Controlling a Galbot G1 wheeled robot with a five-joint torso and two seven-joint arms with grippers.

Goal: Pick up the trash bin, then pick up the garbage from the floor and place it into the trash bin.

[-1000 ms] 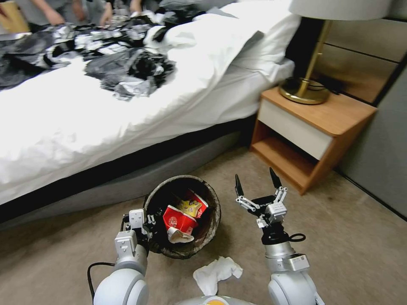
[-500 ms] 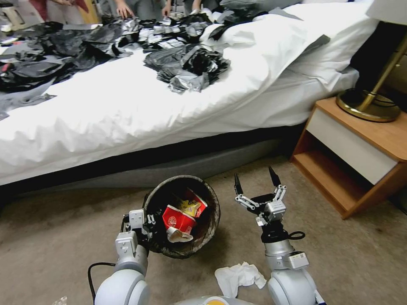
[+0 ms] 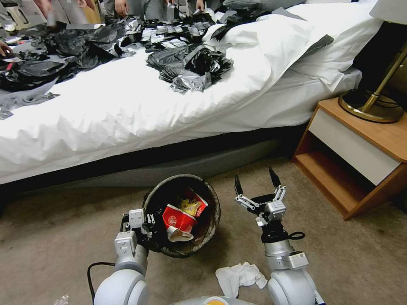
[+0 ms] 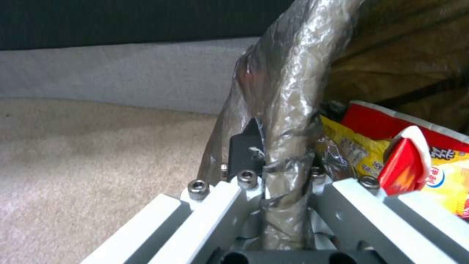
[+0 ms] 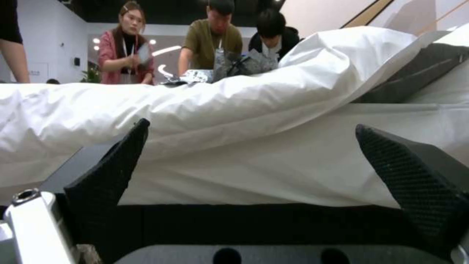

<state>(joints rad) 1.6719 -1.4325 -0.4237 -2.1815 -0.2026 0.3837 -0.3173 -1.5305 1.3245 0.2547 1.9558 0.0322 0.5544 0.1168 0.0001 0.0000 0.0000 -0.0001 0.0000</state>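
The trash bin, round with a dark bag folded over its rim, hangs just above the carpet in front of me. My left gripper is shut on its near-left rim, one finger inside and one outside. Red and yellow snack wrappers lie inside it. A crumpled white tissue, part of the garbage, lies on the carpet close to my base, between the arms. My right gripper is held open and upright to the right of the bin, with nothing between its fingers.
A white bed strewn with grey-black foil bags runs across the view ahead. A wooden nightstand with a brass lamp base stands at the right. A small clear scrap lies on the carpet at the lower left.
The camera has swung left, so the bed, the nightstand and the tissue have shifted right in the picture. Both arms and the bin have kept their pose.
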